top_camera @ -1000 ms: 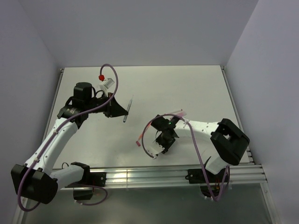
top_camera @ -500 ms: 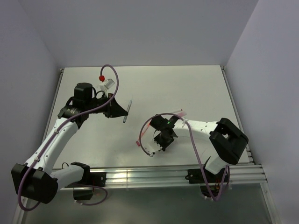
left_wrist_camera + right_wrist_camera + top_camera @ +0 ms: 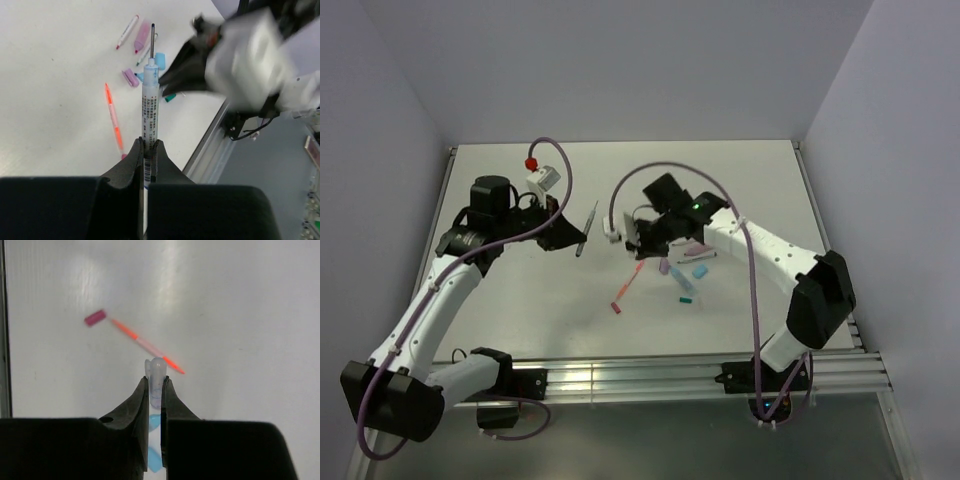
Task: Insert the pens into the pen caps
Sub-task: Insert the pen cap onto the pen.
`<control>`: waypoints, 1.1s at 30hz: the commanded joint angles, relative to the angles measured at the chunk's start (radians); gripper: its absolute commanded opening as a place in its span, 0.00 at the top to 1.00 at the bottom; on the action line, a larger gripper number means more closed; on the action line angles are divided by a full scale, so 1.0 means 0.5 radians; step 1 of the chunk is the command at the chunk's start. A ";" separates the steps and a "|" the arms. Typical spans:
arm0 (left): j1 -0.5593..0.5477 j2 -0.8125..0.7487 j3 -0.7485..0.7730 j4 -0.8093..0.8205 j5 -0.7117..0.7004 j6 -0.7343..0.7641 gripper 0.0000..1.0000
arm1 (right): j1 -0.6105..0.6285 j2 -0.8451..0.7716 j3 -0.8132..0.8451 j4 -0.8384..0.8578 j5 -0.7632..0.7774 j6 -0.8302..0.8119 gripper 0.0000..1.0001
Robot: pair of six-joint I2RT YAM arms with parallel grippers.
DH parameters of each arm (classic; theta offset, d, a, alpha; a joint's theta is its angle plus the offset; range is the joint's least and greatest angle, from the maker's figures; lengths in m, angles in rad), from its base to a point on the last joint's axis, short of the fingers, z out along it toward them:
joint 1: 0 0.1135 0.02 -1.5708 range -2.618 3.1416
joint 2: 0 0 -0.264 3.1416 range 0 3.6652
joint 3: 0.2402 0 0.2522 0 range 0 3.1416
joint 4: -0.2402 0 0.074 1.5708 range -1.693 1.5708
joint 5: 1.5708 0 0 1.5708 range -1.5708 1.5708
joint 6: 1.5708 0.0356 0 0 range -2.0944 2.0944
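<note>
Right gripper (image 3: 155, 380) rose gripping cap (image 3: 157, 367), near pen (image 3: 150, 100), far from table (image 3: 740, 170) edges.

white pen w/ blk print (image 3: 150, 100), orange-pink pen (image 3: 115, 122), pale lilac cap (image 3: 156, 376), lt blue cap (image 3: 160, 60)

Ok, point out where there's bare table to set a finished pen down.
Bare: the far strip of the table along its far edge, and the near-left patch between the left arm and the orange pen. Crowded: the middle-right, where the lilac cap, blue cap and other loose pieces lie just near of the right gripper.
</note>
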 commanded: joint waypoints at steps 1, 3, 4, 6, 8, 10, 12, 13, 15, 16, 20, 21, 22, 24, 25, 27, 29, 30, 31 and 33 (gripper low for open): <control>0.036 -0.140 0.010 0.096 0.009 0.122 1.00 | -0.180 -0.050 0.330 -0.012 -0.369 0.623 1.00; 0.057 -0.186 -0.015 0.145 0.085 0.128 1.00 | -0.315 -0.025 0.550 0.033 -0.497 0.926 1.00; 0.069 -0.211 -0.030 0.224 0.092 0.128 1.00 | -0.358 -0.022 0.606 0.079 -0.586 1.040 1.00; 0.070 -0.278 -0.070 0.322 0.064 0.088 1.00 | -0.477 -0.022 0.710 0.266 -0.651 1.373 1.00; 0.070 -0.309 -0.091 0.448 0.058 0.039 1.00 | -0.548 -0.034 0.741 0.423 -0.771 1.607 1.00; 0.070 -0.355 -0.147 0.537 0.094 -0.016 1.00 | -0.619 -0.034 0.803 0.610 -0.796 1.884 1.00; 0.070 -0.383 -0.205 0.718 0.134 -0.087 1.00 | -0.647 -0.031 0.852 0.809 -0.796 2.163 1.00; 0.070 -0.389 -0.214 0.798 0.122 -0.178 1.00 | -0.650 -0.031 0.855 0.892 -0.796 2.258 1.00; 0.070 -0.377 -0.239 1.031 0.101 -0.301 1.00 | -0.665 0.005 0.876 1.109 -0.829 2.509 1.00; 0.070 -0.365 -0.233 1.065 0.116 -0.344 1.00 | -0.671 0.018 0.879 1.181 -0.841 2.590 1.00; 0.045 -0.319 -0.233 1.148 0.125 -0.397 1.00 | -0.724 0.027 0.644 1.904 -0.891 3.242 1.00; 0.039 -0.319 -0.236 1.166 0.113 -0.406 1.00 | -0.733 0.030 0.540 2.194 -0.912 3.496 1.00; 0.027 -0.322 -0.242 1.191 0.110 -0.440 1.00 | -0.736 0.030 0.493 2.306 -0.909 3.587 1.00; 0.014 -0.316 -0.248 1.276 0.125 -0.504 1.00 | -0.730 0.018 0.408 2.524 -0.863 3.759 1.00; -0.004 -0.309 -0.251 1.298 0.134 -0.595 1.00 | -0.727 0.021 0.398 2.561 -0.854 3.790 1.00; -0.032 -0.300 -0.278 1.353 0.144 -0.679 1.00 | -0.724 0.021 0.395 2.662 -0.860 3.857 1.00; -0.035 -0.306 -0.288 1.394 0.138 -0.750 1.00 | -0.718 0.012 0.370 2.727 -0.863 3.922 1.00; -0.035 -0.297 -0.288 1.391 0.141 -0.753 1.00 | -0.705 0.012 0.355 2.803 -0.869 3.949 1.00; -0.038 -0.294 -0.288 1.394 0.147 -0.780 1.00 | -0.699 0.012 0.346 2.844 -0.878 3.980 1.00; -0.047 -0.282 -0.318 1.412 0.153 -0.814 1.00 | -0.672 0.021 0.315 2.957 -0.881 4.063 1.00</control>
